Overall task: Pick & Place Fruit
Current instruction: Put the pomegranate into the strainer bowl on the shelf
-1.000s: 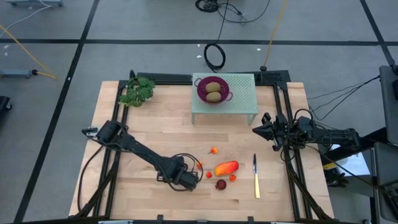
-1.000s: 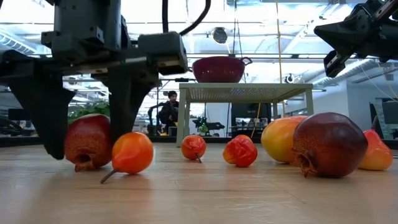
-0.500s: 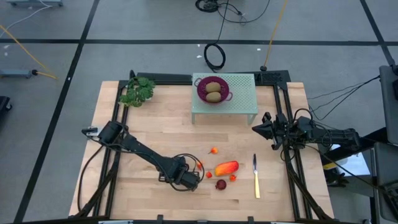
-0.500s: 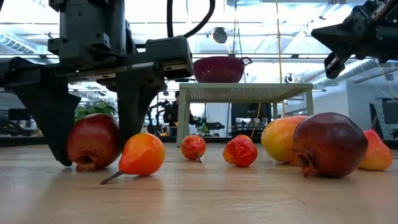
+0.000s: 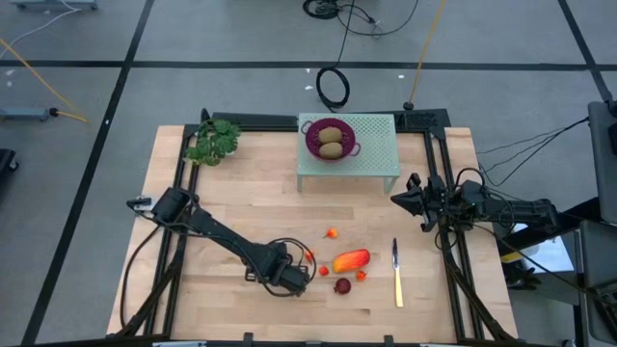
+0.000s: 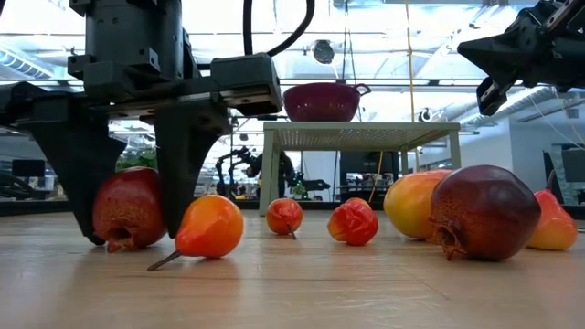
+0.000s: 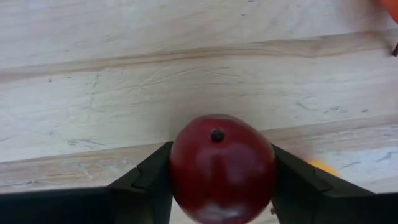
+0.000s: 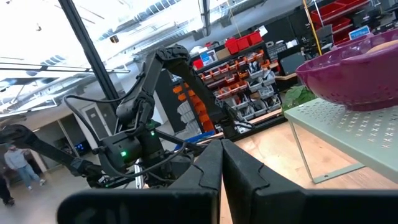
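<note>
My left gripper (image 5: 294, 275) is down at the table near its near edge, shut around one dark red ball (image 7: 222, 168), also seen in the low view (image 6: 128, 208). A tiny orange-red fruit (image 6: 210, 227) lies right beside it. The other dark red ball (image 5: 342, 285), the elongated orange-red piece (image 5: 351, 260) and more tiny orange-red fruits (image 5: 331, 232) rest on the wood. Two olive-brown ovals (image 5: 331, 138) lie in the purple colander (image 5: 349, 148). My right gripper (image 5: 397, 200) hovers shut above the table's right side. My left gripper pinches the dark red ball at its widest girth (image 7: 180, 165) between its two fingers (image 7: 149, 180), one on each side. The fingers come from above, pointing down. The ball's underside (image 6: 123, 242) rests on the table, stem end upward toward the wrist.
The colander stands on a pale green perforated rack (image 5: 371, 159) at the far edge. A leafy green bunch (image 5: 213, 142) lies at the far left corner. A yellow-handled knife (image 5: 396, 275) lies right of the fruit. Bare wood spreads across the table's middle and left.
The left gripper has stayed low around the dark red ball, which remains on the table. The tiny orange-red fruit beside it has slid a little toward the table's right.
</note>
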Motion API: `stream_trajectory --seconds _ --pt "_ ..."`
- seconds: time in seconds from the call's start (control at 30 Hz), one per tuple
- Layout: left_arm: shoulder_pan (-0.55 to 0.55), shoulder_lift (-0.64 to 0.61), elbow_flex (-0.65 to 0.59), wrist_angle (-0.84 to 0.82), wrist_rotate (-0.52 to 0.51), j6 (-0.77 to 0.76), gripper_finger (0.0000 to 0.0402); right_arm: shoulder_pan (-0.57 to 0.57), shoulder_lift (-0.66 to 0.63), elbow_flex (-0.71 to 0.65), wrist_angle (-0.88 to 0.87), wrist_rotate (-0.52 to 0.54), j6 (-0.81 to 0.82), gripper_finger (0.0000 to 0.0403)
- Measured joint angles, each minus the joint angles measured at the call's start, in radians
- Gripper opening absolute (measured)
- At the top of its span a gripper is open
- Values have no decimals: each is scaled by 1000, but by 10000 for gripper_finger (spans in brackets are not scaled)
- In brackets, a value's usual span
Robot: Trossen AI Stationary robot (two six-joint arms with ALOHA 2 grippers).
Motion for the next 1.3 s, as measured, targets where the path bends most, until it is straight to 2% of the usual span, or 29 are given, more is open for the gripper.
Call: stream_trajectory --seconds 0.17,0.37,0.6,0.83,1.03,1.3 --pt "0 0 0 0 0 2 190 0 0 0 0 0 0 4" --pt "0 0 0 -1 6 2 206 0 0 0 0 0 0 4" --pt "0 0 6 -1 10 -12 188 0 0 0 0 0 0 4" --pt "2 -8 16 -1 0 -5 202 0 0 0 0 0 0 4" --pt "7 -61 16 0 -108 3 187 0 0 0 -2 0 0 4" --pt "24 -183 17 3 -351 15 197 0 0 0 -2 3 -1 4"
